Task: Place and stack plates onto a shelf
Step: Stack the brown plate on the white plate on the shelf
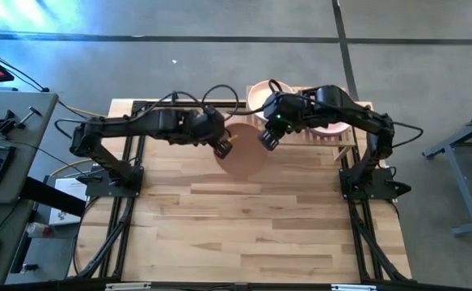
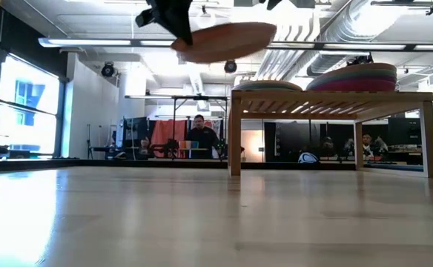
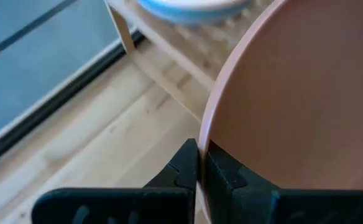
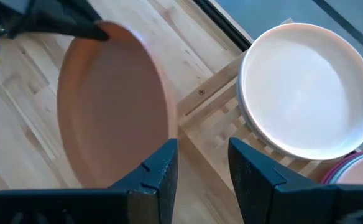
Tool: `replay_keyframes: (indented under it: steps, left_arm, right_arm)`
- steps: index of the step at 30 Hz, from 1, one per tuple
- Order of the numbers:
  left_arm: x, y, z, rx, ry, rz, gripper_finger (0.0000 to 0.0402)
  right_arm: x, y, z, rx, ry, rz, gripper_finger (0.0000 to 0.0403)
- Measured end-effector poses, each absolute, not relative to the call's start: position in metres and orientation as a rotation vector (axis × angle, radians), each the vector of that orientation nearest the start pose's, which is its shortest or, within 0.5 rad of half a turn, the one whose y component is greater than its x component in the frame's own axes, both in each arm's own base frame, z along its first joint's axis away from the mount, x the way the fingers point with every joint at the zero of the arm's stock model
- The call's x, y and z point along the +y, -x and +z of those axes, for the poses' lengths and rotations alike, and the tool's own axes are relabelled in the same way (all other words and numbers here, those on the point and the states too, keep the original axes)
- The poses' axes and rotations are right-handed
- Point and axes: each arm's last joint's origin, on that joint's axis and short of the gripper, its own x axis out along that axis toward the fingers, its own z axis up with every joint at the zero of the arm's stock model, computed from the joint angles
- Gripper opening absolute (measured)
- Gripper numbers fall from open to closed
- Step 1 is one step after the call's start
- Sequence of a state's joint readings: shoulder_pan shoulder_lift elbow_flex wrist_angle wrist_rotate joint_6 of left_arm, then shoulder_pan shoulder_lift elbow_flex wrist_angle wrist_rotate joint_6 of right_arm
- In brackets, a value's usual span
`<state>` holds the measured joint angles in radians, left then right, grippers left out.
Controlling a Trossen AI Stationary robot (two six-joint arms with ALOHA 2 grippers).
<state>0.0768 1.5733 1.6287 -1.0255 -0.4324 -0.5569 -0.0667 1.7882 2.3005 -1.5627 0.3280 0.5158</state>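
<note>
The left end effector [image 1: 223, 148] is clamped on the rim of a terracotta plate [image 1: 246, 155], its two dark fingers [image 3: 188, 167] pinched together over the plate's edge, as the left wrist view shows plainly. The plate hangs in the air above the wooden surface [image 1: 252, 226], tilted slightly, with the grip at its edge on the side away from the shelf [image 1: 333, 136]; in the low view it sits high, above the level of the shelf's slatted top and over the shelf's near corner post. The right end effector [image 1: 268, 139] hovers close beside the same plate, on the shelf side of it, with its fingers [image 4: 153, 171] standing apart and nothing between them; through the right wrist view the terracotta plate lies just beyond one finger and the shelf corner beyond the gap. On the shelf's slats rests a cream plate [image 4: 309, 87] on top of a low pile at the end nearer the held plate, and at the far end stands a taller stack of plates [image 2: 354, 76] with striped edges of several colours, a pink rim [image 4: 355, 168] showing at its top. The two piles sit side by side on the shelf, near each other; whether they touch cannot be told. People [image 2: 200, 133] show in the room behind the surface.
</note>
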Motion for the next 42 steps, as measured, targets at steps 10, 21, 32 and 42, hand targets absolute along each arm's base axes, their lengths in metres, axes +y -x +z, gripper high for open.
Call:
replay_keyframes:
  steps: [10, 21, 32, 42]
  left_arm:
    - [0.053, -0.312, 0.387, 0.725, 0.299, 0.727, 0.0003]
    - [0.054, -0.318, 0.392, 0.66, 0.286, 0.691, 0.0003]
    - [0.054, -0.318, 0.392, 0.656, 0.289, 0.691, 0.0003]
    - [0.054, -0.318, 0.391, 0.665, 0.29, 0.695, 0.0003]
  right_arm:
    - [-0.031, -0.307, 0.451, 0.939, -0.324, -0.575, 0.0119]
    - [-0.032, -0.307, 0.451, 0.946, -0.327, -0.578, 0.0105]
    - [-0.034, -0.311, 0.445, 0.977, -0.302, -0.59, 0.0008]
    - [-0.035, -0.314, 0.443, 0.971, -0.305, -0.614, 0.0002]
